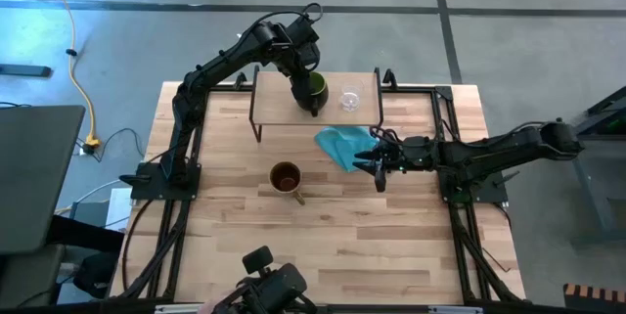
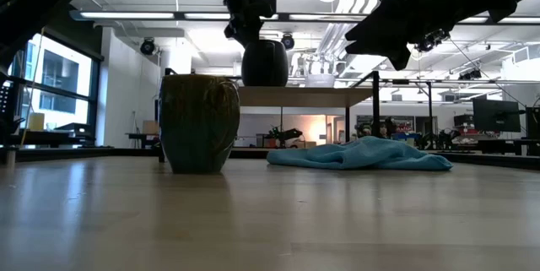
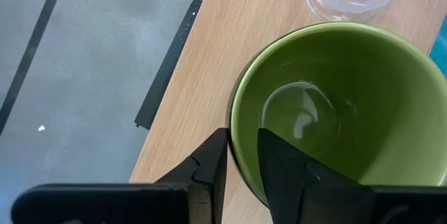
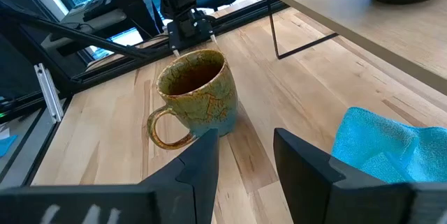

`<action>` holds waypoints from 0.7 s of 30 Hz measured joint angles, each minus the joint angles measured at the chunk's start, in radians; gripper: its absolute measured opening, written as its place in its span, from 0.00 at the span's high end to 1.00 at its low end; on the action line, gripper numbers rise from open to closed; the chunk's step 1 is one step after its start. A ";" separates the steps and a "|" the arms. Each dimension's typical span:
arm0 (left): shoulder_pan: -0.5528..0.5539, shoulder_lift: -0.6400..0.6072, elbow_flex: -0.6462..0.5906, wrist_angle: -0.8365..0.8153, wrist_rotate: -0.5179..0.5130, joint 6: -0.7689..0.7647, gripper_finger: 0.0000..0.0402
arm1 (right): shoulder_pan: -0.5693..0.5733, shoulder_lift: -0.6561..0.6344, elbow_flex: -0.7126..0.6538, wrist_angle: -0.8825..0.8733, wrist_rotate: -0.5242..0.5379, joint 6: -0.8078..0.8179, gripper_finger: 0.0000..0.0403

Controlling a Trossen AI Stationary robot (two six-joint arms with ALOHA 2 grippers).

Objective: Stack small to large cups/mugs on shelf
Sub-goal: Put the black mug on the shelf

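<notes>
The dark mug with green inside (image 3: 335, 105) is upright at the shelf (image 1: 284, 104), with my left gripper (image 3: 242, 140) shut on its rim. In the low view the mug's base (image 2: 264, 77) sits at the board's level. A small clear glass cup (image 1: 349, 99) stands on the shelf just right of the mug. The tan-brown handled mug (image 4: 195, 95) stands on the table, its handle toward the near edge. My right gripper (image 4: 244, 144) hovers open to the right of that mug and touches nothing. My left gripper pinches the dark mug's rim wall (image 3: 241, 123), one finger inside the mug (image 3: 286, 161) and one outside (image 3: 209, 165). The fingers come from above, slanting down. The mug stays upright; whether its base bears on the shelf board I cannot tell.
A blue cloth (image 1: 344, 144) lies crumpled on the table between the shelf and my right gripper. The shelf's thin black legs (image 4: 279, 28) stand beside the tan-brown mug. Black frame rails (image 1: 156, 182) run along the table's sides, and bare tabletop (image 1: 391, 246) lies toward the near edge.
</notes>
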 joint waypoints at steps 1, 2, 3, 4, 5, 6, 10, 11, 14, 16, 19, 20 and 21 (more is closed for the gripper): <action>0.000 0.000 0.000 0.000 0.000 0.002 0.83 | 0.000 0.000 0.000 0.000 0.000 0.000 0.68; 0.000 0.000 0.000 0.000 0.000 0.003 0.83 | 0.000 0.000 0.000 0.000 0.000 0.000 0.68; 0.000 0.000 0.000 0.001 0.000 0.005 0.83 | 0.000 0.000 0.000 0.000 0.000 0.000 0.68; 0.000 0.000 0.000 0.001 0.000 0.007 0.83 | 0.000 0.000 0.000 0.000 0.000 0.000 0.68; 0.000 0.000 0.000 0.002 0.000 0.010 0.83 | 0.000 0.000 0.000 0.000 0.000 0.000 0.68; 0.000 0.000 0.000 0.002 0.000 0.014 0.83 | 0.000 0.000 0.000 0.000 0.000 0.000 0.68; 0.000 0.000 0.000 0.005 0.000 0.030 0.83 | 0.000 0.000 0.000 0.000 0.000 0.000 0.68; 0.000 0.000 0.000 0.005 0.000 0.041 0.83 | 0.000 0.000 0.000 0.000 0.000 0.000 0.68; 0.000 0.000 0.000 0.005 0.001 0.053 0.83 | 0.000 0.000 0.000 0.000 -0.001 0.000 0.68; 0.000 0.000 0.000 0.006 0.001 0.056 0.83 | 0.000 0.000 0.000 0.000 -0.001 0.000 0.68; 0.000 0.000 0.000 0.007 0.001 0.069 0.83 | 0.000 0.000 0.000 0.000 -0.003 0.000 0.68; 0.000 0.000 0.000 0.007 0.001 0.069 0.83 | 0.000 0.000 0.000 0.000 -0.007 0.000 0.68; 0.000 0.000 0.000 0.007 0.001 0.069 0.83 | 0.000 0.000 0.000 0.000 -0.007 0.000 0.68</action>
